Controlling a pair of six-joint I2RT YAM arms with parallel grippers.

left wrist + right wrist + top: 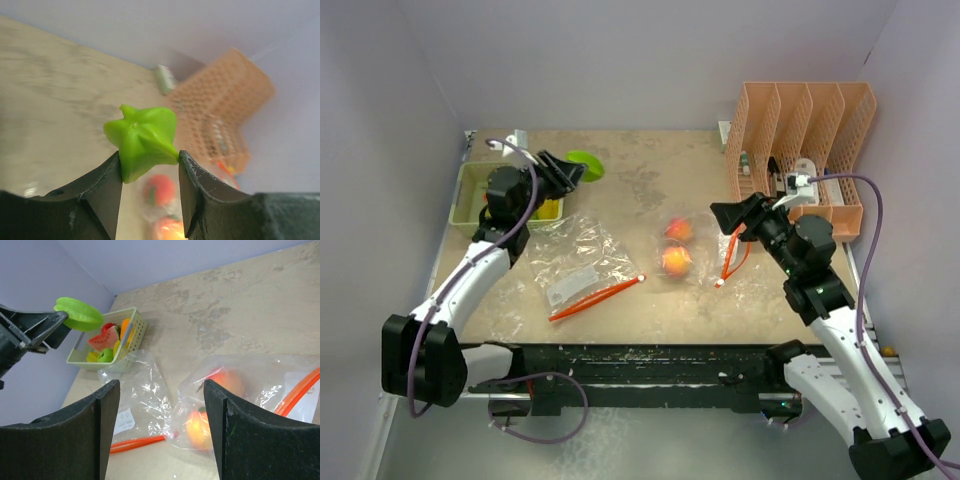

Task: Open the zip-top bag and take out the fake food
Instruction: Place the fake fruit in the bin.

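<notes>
My left gripper [570,170] is shut on a green star-shaped fake food [588,163], held in the air at the back left, just right of the basket. In the left wrist view the green piece [145,142] is pinched between both fingers. A zip-top bag [705,262] lies at mid-table with two peach-orange fake foods [677,245] inside and its orange zip strip [732,258] to the right. My right gripper [728,218] hovers open above that bag, nothing between its fingers [107,430]. The right wrist view shows the bag [260,385] and both fruits [200,429] below.
A flat zip-top bag [582,262] with an orange strip [595,298] lies left of centre, no fake food showing in it. A pale green basket [463,190] at the back left holds several fake foods [105,337]. An orange slotted rack [800,140] stands at the back right.
</notes>
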